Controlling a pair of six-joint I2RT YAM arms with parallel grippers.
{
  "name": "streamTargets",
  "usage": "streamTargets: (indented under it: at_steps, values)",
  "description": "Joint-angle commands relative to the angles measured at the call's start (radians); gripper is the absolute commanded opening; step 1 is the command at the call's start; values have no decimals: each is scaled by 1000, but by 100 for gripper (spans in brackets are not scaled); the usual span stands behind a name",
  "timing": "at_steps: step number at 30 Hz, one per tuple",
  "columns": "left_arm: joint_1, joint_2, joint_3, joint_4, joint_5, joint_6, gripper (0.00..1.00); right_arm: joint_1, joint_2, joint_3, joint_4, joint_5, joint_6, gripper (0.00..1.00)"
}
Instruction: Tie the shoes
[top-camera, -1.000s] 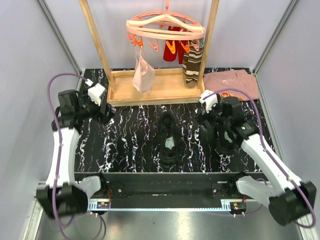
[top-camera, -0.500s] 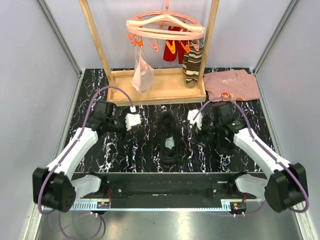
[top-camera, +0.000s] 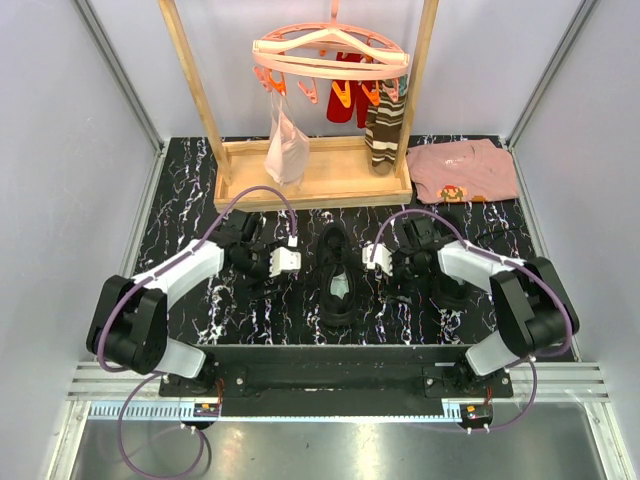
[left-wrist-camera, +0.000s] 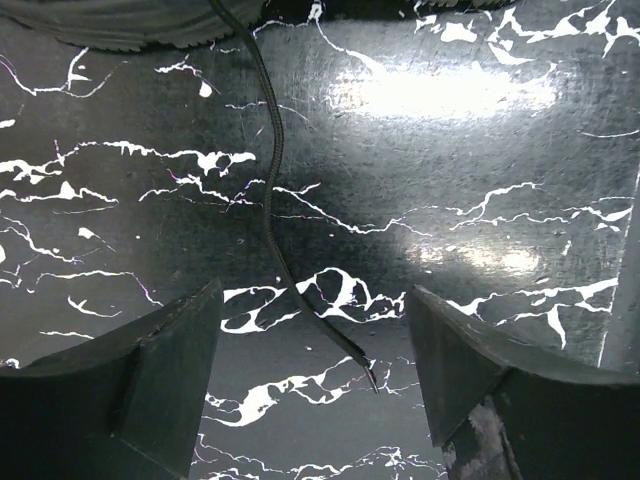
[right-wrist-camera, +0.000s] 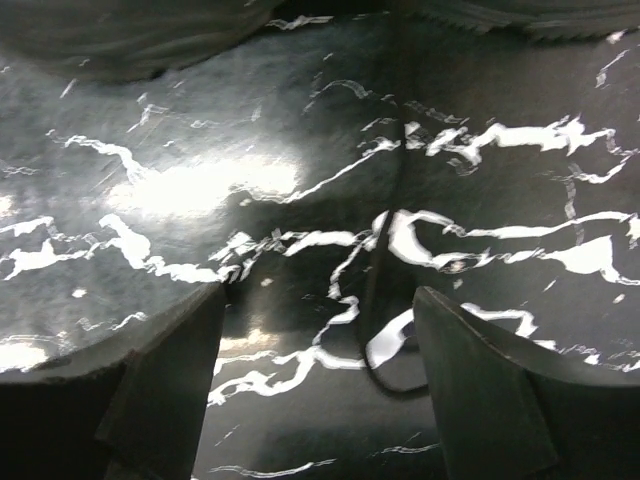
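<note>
One black shoe (top-camera: 338, 275) lies in the middle of the marbled table, its pale insole showing. The other shoe (top-camera: 452, 292) sits to its right, partly hidden under my right arm. My left gripper (top-camera: 288, 262) hangs low just left of the middle shoe. In the left wrist view the left gripper (left-wrist-camera: 315, 335) is open, and a thin black lace (left-wrist-camera: 272, 190) trails from the shoe's sole (left-wrist-camera: 140, 25) down to a tip between its fingers, touching neither. My right gripper (top-camera: 378, 258) is just right of that shoe. In the right wrist view the right gripper (right-wrist-camera: 318, 325) is open over a blurred curl of lace (right-wrist-camera: 378, 340).
A wooden drying rack (top-camera: 300, 180) with a pink hanger, a pale garment and a striped sock (top-camera: 385, 130) stands at the back. A pink folded shirt (top-camera: 465, 170) lies at the back right. Grey walls close in both sides.
Both arms have swung inward from the table's sides and come down beside the middle shoe. Both pairs of jaws have narrowed slightly but hold nothing.
</note>
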Motion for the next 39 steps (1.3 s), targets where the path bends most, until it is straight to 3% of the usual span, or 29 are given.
streamTargets:
  at_steps: [1,5,6,8,11,12,20,27,31,34,35,39]
  values:
    - [-10,16,46,40,-12,29,75,4,56,77,63,24,13,76]
    - [-15,31,58,38,-14,30,74,4,105,133,7,58,22,52]
    - [-24,34,61,37,-18,30,73,5,107,136,-9,65,25,39]
    - [-35,45,64,37,-33,33,72,5,111,128,-18,81,22,30]
    - [-67,59,61,37,-49,55,71,7,104,96,-19,118,-7,3]
    - [-90,76,61,37,-76,58,68,5,96,91,-19,127,-8,0]
    - [-150,171,98,118,-197,-30,60,7,42,85,-13,127,25,0]
    - [-151,206,80,119,-306,16,50,5,24,61,-10,145,24,0]
    - [-141,197,35,87,-342,84,33,5,25,54,-9,176,25,0]
    - [-104,191,35,60,-353,99,12,5,25,47,-9,196,24,0]
    - [-92,189,40,49,-351,102,0,5,25,47,-10,199,24,0]
    - [-23,168,64,-2,-349,142,0,5,21,35,-12,210,18,0]
